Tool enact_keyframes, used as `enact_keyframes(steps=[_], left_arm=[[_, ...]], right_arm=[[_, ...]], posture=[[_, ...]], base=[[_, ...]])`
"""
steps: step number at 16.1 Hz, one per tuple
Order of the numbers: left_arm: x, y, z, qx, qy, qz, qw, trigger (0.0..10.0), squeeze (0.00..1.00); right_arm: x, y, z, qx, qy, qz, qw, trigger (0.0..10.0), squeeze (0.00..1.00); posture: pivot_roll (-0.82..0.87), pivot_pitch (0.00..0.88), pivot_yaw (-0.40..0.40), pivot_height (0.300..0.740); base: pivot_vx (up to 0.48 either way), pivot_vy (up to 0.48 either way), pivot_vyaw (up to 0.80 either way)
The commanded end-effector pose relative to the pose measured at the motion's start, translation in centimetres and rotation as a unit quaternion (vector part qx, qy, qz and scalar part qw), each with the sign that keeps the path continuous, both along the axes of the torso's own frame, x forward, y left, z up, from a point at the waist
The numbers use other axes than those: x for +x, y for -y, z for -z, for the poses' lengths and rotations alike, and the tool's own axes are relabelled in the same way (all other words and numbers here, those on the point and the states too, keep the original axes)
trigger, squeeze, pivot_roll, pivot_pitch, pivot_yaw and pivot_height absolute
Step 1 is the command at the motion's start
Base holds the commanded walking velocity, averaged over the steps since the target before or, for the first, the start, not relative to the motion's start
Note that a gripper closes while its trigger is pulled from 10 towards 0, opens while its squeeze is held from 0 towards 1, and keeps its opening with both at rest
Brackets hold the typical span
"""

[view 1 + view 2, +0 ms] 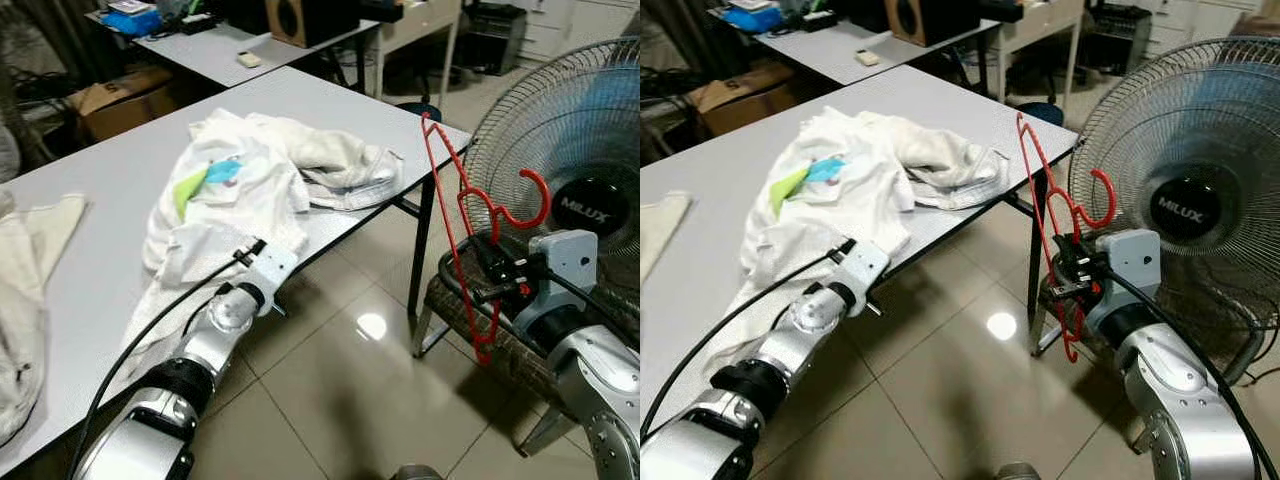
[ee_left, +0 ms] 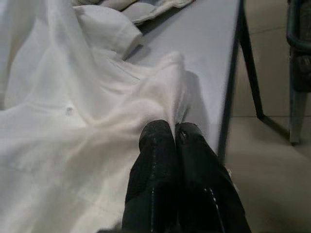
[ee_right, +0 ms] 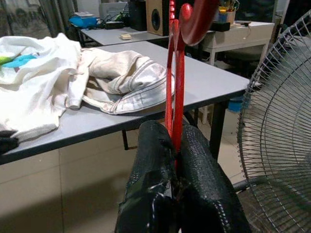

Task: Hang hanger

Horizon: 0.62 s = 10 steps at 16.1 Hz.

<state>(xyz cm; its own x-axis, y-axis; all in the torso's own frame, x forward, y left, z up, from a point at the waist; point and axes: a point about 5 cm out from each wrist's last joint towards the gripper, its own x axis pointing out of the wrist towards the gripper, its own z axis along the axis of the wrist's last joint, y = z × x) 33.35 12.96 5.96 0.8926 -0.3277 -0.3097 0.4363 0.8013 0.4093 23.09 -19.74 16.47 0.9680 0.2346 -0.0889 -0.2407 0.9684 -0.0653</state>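
The right gripper (image 1: 487, 272), clamped on the red hanger (image 1: 455, 215), stands in a narrow gap between the grey table's (image 1: 90, 190) corner and the standing fan (image 1: 575, 170), whose wire grille sits just beside the hanger's hook. Below it, a wicker chair (image 1: 500, 345) blocks the way down, while open tiled floor (image 1: 340, 380) lies toward the table's front edge. On the table, the heaped white clothes (image 1: 240, 190) cover the near half around the left gripper (image 2: 167, 133), with bare tabletop beyond.
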Motion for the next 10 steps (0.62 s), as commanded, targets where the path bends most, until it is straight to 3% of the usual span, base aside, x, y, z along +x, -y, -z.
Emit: enact_keyframes(steps=[1,4,7,9,10], left_arm=[[0.2,-1.1,0.0,0.001,0.000,-0.022,1.000,0.0,0.00],[0.6,-2.1,-0.5,-0.010,0.010,-0.041,0.999,0.0,0.00],[1.4,-3.8,-3.1,-0.015,0.058,-0.030,0.998,0.0,0.00],[1.2,-5.6,-7.5,-0.056,0.116,0.046,0.991,0.0,0.00],[0.7,-6.3,-8.6,-0.063,0.122,0.071,0.988,0.0,0.00]], right_arm=[[0.2,-0.4,-0.7,0.000,0.011,-0.011,1.000,10.0,0.00],[0.2,-0.6,-0.8,0.003,0.013,-0.019,1.000,10.0,0.00],[-0.1,-1.2,-0.2,0.014,-0.007,-0.068,0.998,10.0,0.00],[-0.5,-1.7,0.4,0.037,-0.026,-0.110,0.993,10.0,0.00],[-0.6,-2.1,0.4,0.058,-0.031,-0.128,0.990,10.0,0.00]], posture=[[-0.31,0.000,0.123,0.740],[-0.31,0.000,0.128,0.740],[-0.31,0.000,0.142,0.740],[-0.30,0.000,0.153,0.740],[-0.30,0.000,0.153,0.740]], base=[[0.000,0.000,0.00],[0.000,0.000,0.00],[0.000,0.000,0.00],[0.000,0.000,0.00],[0.000,0.000,0.00]])
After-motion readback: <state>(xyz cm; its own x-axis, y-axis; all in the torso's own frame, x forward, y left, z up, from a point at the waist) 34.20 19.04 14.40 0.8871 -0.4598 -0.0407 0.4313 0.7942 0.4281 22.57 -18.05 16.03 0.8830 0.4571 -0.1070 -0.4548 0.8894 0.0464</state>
